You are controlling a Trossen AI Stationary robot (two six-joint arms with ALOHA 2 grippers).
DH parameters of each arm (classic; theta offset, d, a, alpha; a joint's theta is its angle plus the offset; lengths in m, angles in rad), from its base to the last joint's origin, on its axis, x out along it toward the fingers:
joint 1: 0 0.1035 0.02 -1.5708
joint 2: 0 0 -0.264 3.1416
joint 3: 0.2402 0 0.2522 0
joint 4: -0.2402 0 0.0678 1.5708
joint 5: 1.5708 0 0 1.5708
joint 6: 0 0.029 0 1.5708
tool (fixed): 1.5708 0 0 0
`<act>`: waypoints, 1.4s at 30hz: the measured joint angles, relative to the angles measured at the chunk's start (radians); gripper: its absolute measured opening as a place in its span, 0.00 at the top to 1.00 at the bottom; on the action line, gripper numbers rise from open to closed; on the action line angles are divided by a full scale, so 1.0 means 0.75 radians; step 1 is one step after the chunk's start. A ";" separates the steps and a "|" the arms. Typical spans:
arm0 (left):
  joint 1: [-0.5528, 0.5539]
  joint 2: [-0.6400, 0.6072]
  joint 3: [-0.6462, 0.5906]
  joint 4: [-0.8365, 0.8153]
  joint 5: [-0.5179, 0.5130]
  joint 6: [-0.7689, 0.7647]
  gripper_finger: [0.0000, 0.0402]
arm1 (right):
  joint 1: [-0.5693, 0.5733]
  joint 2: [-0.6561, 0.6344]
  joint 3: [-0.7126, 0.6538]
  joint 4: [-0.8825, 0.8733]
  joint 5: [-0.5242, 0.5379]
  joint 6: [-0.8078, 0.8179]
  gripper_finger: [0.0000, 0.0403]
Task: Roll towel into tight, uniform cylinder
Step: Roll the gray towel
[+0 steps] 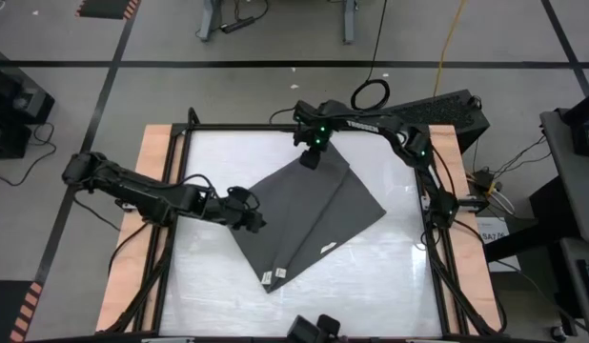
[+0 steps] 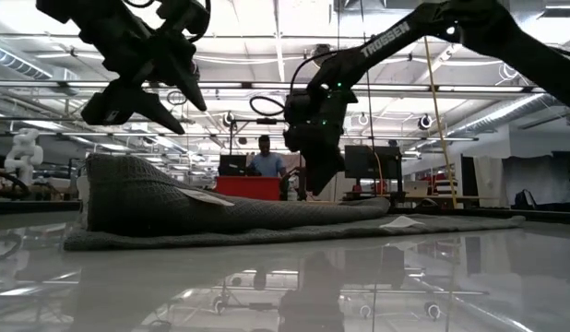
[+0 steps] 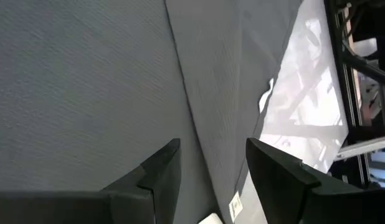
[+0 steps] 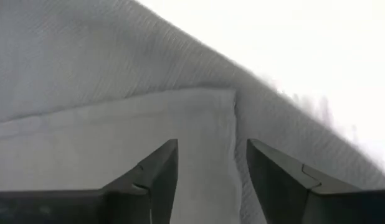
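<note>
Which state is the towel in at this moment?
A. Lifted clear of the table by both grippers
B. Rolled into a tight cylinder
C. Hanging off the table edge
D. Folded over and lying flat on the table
D: in the high view the towel lies flat on the table with a fold line across it, while the open left gripper and open right gripper hold nothing.

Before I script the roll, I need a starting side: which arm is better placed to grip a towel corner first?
Probably the right. The right gripper hangs open directly at the far corner of the towel, its fingers straddling the folded edge. The left gripper is open too, but hovers above the towel's side.
</note>
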 joint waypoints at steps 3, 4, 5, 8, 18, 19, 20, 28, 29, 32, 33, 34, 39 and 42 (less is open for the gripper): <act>0.034 0.000 0.000 -0.014 -0.013 0.000 0.55 | -0.011 0.035 0.021 0.042 -0.002 0.012 0.55; 0.045 0.000 0.000 -0.023 -0.013 -0.001 0.55 | -0.015 0.040 0.023 0.056 -0.004 0.017 0.55; 0.055 0.000 0.000 -0.033 -0.014 -0.001 0.55 | -0.019 0.046 0.025 0.059 -0.004 0.019 0.56; 0.077 0.000 0.000 -0.063 -0.015 -0.001 0.55 | -0.023 0.071 0.025 0.040 -0.002 0.021 0.58; 0.103 0.000 0.000 -0.081 -0.002 0.010 0.55 | -0.002 0.105 0.019 0.059 0.051 0.032 0.67; 0.102 0.000 0.000 -0.088 0.003 0.010 0.55 | 0.002 0.105 0.020 0.070 0.066 0.030 0.69; 0.102 0.000 0.000 -0.095 0.009 0.010 0.55 | 0.005 0.104 0.021 0.075 0.077 0.024 0.72; 0.102 0.000 0.000 -0.157 0.014 0.013 0.55 | 0.012 0.111 0.020 0.047 0.097 0.021 0.98; 0.102 0.000 0.000 -0.153 0.014 0.024 0.55 | 0.012 0.111 0.020 0.048 0.096 0.022 0.98; 0.102 0.000 0.000 -0.150 0.017 0.034 0.55 | 0.011 0.106 0.020 0.015 0.059 0.025 0.98; 0.102 0.000 0.000 -0.150 0.018 0.037 0.55 | 0.011 0.104 0.020 -0.005 0.041 0.024 0.99; 0.102 0.000 0.000 -0.150 0.017 0.042 0.55 | 0.011 0.099 0.020 -0.022 0.031 0.023 0.99; 0.102 0.000 0.000 -0.149 0.017 0.072 0.55 | 0.016 0.058 0.020 -0.125 0.003 0.002 1.00; 0.102 0.000 0.000 -0.150 0.017 0.103 0.55 | 0.015 0.032 0.020 -0.175 -0.021 -0.007 1.00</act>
